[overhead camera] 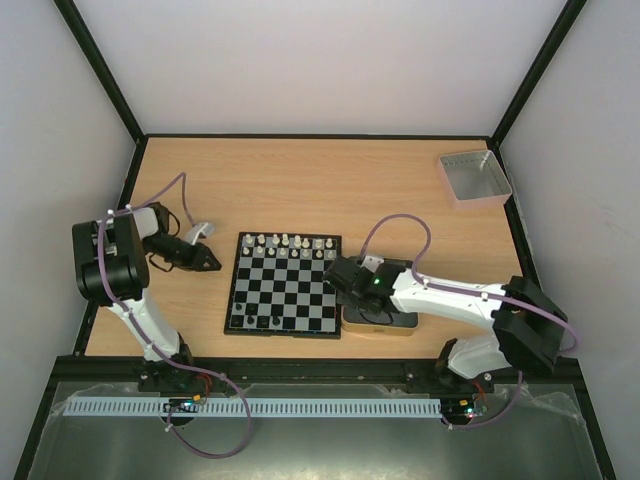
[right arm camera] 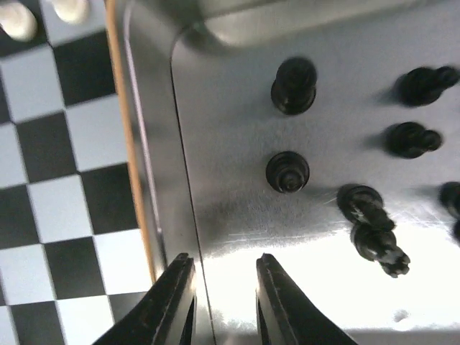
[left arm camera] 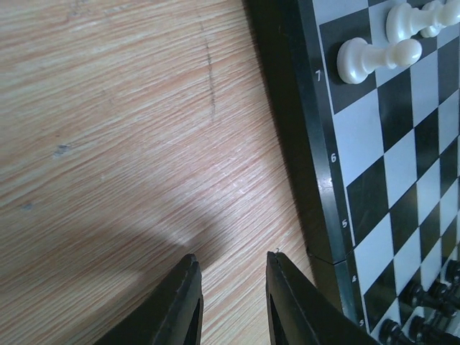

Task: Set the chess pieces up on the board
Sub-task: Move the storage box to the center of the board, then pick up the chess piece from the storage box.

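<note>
where the left gripper hangs over the bare wooden table, its two fingers stand a narrow gap apart. nothing is between them and only wood grain shows through. the tips sit just beside the left border of the board without touching it. the right gripper is likewise only slightly parted and empty. its fingers hover above the floor of the metal tin, close to the tin wall that runs along the board's right edge. neither hand touches a piece.

in the tin, the right wrist view shows six black pieces whole and a seventh cut off by the frame edge. two of them lie close together, perhaps touching, and the rest are apart. two white pieces show at that view's top left corner, on the board.

from above, the one board lies mid-table between the two arms, with the one tin just beside its right side. white pieces fill much of the two far rows, too small to count surely. about three black pieces stand at the near edge, toward the left. one grey tray sits well apart in the far right corner.
</note>
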Motion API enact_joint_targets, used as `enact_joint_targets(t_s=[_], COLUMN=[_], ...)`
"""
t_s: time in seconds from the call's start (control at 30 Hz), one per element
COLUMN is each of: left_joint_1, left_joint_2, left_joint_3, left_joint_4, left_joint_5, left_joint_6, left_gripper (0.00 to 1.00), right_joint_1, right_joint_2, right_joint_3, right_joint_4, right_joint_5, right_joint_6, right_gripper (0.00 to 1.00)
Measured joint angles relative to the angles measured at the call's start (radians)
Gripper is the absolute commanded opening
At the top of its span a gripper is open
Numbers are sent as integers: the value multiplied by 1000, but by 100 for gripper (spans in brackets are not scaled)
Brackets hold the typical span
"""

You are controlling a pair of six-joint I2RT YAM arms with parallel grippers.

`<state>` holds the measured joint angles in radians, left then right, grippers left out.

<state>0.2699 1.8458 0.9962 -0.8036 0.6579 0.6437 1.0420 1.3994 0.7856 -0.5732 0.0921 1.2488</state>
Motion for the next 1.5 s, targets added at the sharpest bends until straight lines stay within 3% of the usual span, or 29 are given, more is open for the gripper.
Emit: enact_joint_targets(t_s=[0.2, 0.43, 0.67, 1.5], left_joint_1=[0, -1, -7, -10], left_joint_2=[-39, -93, -141, -150], left_joint_3=[-11, -58, -112, -129], left_joint_4=[27, 87, 152, 182], left_joint_5=[-38, -60, -68, -57], left_joint_6=[-6, -13, -26, -54], left_gripper=[42, 45, 45, 45], right_joint_1=[-39, -228, -370, -380], right_joint_2=[-56, -84, -23, 48], right_joint_3=[123, 154, 151, 64], right_joint_4=[-138, -146, -109, 4], right_joint_5=[77, 64, -10, -169], right_joint_6=[-36, -137, -243, -307], right_gripper=[33, 24, 22, 20])
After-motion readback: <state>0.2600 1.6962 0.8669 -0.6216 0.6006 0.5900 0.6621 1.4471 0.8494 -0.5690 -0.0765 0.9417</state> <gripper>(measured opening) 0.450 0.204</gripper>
